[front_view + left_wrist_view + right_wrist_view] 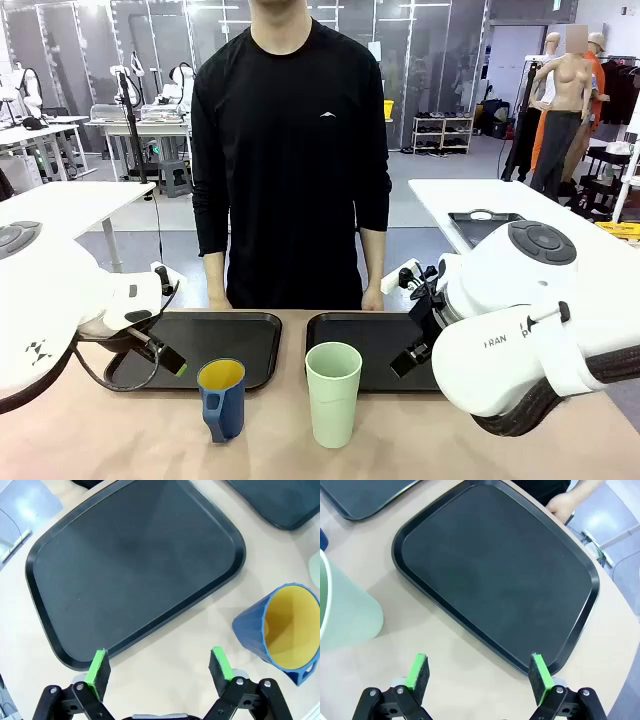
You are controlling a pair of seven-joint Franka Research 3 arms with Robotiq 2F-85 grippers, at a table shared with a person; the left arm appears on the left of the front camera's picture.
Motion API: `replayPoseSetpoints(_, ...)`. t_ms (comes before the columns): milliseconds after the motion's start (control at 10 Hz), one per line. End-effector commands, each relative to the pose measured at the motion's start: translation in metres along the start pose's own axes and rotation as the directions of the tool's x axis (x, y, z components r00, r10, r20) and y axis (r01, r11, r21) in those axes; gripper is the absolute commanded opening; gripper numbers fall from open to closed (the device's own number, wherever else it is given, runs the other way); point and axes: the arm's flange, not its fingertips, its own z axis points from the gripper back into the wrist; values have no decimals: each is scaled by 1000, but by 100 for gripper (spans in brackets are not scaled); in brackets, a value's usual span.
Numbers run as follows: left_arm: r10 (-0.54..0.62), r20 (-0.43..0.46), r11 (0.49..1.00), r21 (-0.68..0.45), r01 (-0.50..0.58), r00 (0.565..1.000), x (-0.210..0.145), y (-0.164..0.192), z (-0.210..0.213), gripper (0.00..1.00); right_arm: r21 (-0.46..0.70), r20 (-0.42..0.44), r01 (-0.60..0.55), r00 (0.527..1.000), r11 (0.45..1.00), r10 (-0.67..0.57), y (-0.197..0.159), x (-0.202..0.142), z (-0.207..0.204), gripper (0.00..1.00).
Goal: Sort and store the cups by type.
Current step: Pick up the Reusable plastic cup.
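A dark blue handled mug (221,398) with a yellow inside stands on the tan table left of centre; it lies at the right edge (282,632) of the left wrist view. A tall pale mint-green tumbler (333,393) stands just right of it, and in the right wrist view it fills the left edge (342,615). My left gripper (160,667) hovers open over the table by the near rim of the left black tray (130,565), its fingers (168,360) left of the mug. My right gripper (480,670) is open above the near rim of the right black tray (500,575), fingers (410,358) right of the tumbler.
A person in a black top stands at the far side with hands (372,298) resting at the table edge behind the trays; one hand (565,502) lies beyond the right tray. Both trays (190,345) hold nothing. Other tables stand behind.
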Motion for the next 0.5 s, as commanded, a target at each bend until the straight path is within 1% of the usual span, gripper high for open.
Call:
replayPoseSetpoints(0,0,0,1000,0,0,1000,0,0,0,100,0,0,0,1000,1000,0,0,0,0,100)
replayPoseSetpoints(400,0,0,1000,0,0,1000,0,0,0,100,0,0,0,1000,1000,0,0,0,0,100)
